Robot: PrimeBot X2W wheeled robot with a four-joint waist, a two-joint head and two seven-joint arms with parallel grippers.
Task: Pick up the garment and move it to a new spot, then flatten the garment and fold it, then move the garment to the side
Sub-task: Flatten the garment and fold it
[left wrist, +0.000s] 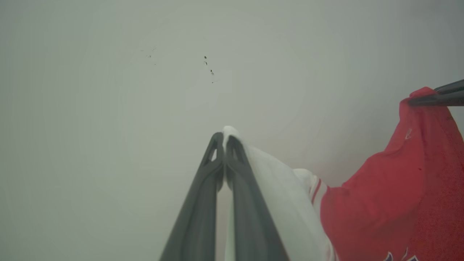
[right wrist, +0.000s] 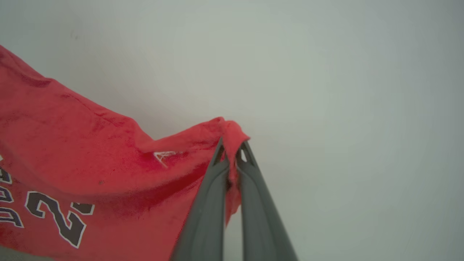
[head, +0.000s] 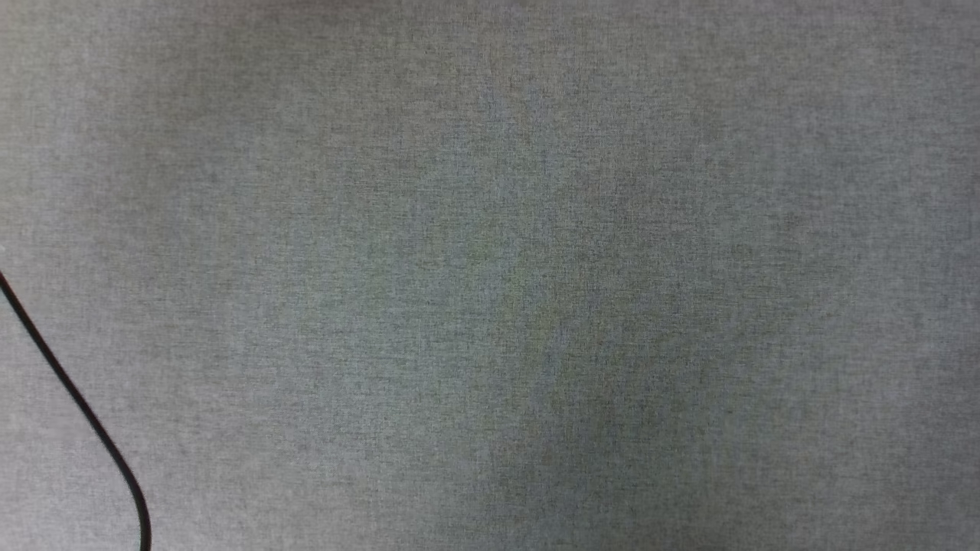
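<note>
The garment (left wrist: pixel 395 188) is a red jersey T-shirt with white sleeves and black-and-white lettering, and it hangs in the air between both grippers. My left gripper (left wrist: pixel 224 139) is shut on a white sleeve (left wrist: pixel 275 181), whose tip sticks out past the fingertips. My right gripper (right wrist: pixel 231 146) is shut on a bunched red edge of the garment (right wrist: pixel 83 145); its dark fingers (left wrist: pixel 440 95) also show at the right edge of the left wrist view, clamping the red cloth. Lettering shows at the lower left of the right wrist view.
The head view looks down on a grey woven tabletop (head: pixel 490 252), with a thin black cable (head: pixel 76 405) curving across its lower left corner. Behind the garment in both wrist views is a plain pale wall (left wrist: pixel 145 108) with a few small dark specks.
</note>
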